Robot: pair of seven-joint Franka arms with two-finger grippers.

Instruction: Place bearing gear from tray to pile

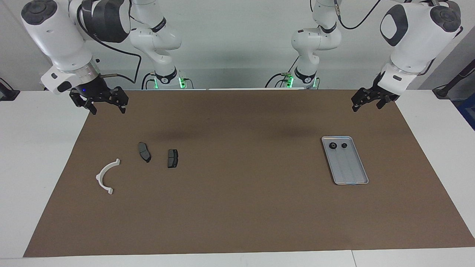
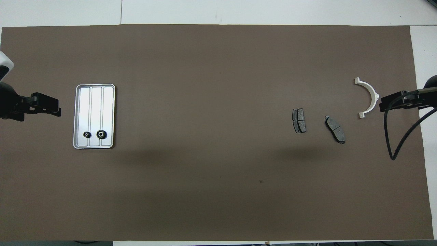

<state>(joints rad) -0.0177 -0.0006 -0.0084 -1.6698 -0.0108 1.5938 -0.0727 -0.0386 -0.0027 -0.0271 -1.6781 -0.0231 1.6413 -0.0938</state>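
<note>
Status at left arm's end: left pincer (image 1: 366,106) released, fingers spread, holding nothing, hanging raised over brown mat (image 1: 237,207). Tray (image 1: 350,174) on mat below and just inboard of that pincer, toward table's middle. Two small dark round parts in tray, at the end closer to the robots: larger gear (image 1: 333,146) and smaller gear (image 1: 344,145), side by side, apart from each other. Cannot tell which of the two counts as the bearing gear; larger one judged likelier. Transfer not yet begun.

Recommended for the pick: centre over chosen gear before descending; set fingers across its diameter, clear of neighbouring gear and of tray rim; close only once low enough to catch the edge; lift straight up to avoid dragging the tray.

Pile well apart from left pincer, at right arm's end: dark pad (image 1: 172,158), second dark pad (image 1: 144,152), white bracket (image 1: 107,176), all separate. Right pincer (image 1: 107,107) waiting, released and empty, raised over mat edge beside the pile.
</note>
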